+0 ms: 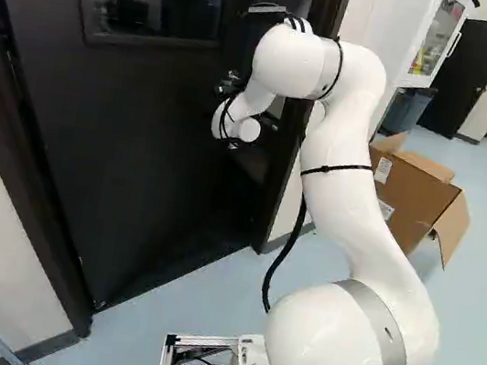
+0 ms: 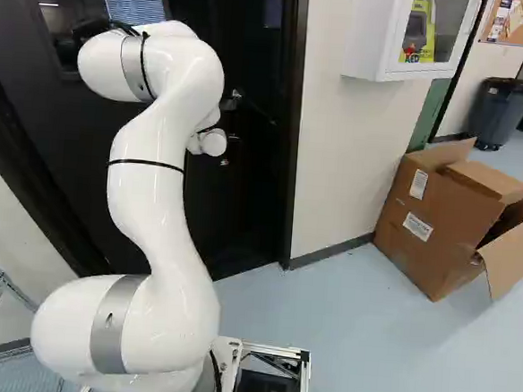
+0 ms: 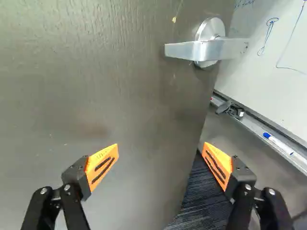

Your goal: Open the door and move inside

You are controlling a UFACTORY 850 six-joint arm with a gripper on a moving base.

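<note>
And here's the big dark door (image 1: 129, 146), standing ajar right ahead of the base, with the white arm (image 1: 342, 175) reaching up to it and an open cardboard box (image 2: 439, 217) sitting on the floor by the wall! The gripper (image 1: 269, 123) has its fingers spread wide with nothing gripped, one before the door's face, one by the gap, and the silver lever handle (image 3: 192, 50) is on the door near its edge, clear of both!

dark smooth-looking door (image 3: 96, 86) with a bit of a sheen, brushed-looking metal handle (image 3: 192, 50), super glossy white arm (image 2: 144, 206), plain cardboard box (image 2: 439, 217), smooth shiny whiteboard (image 3: 278, 72), ribbed dark floor covering (image 3: 201, 201) past the door
</note>
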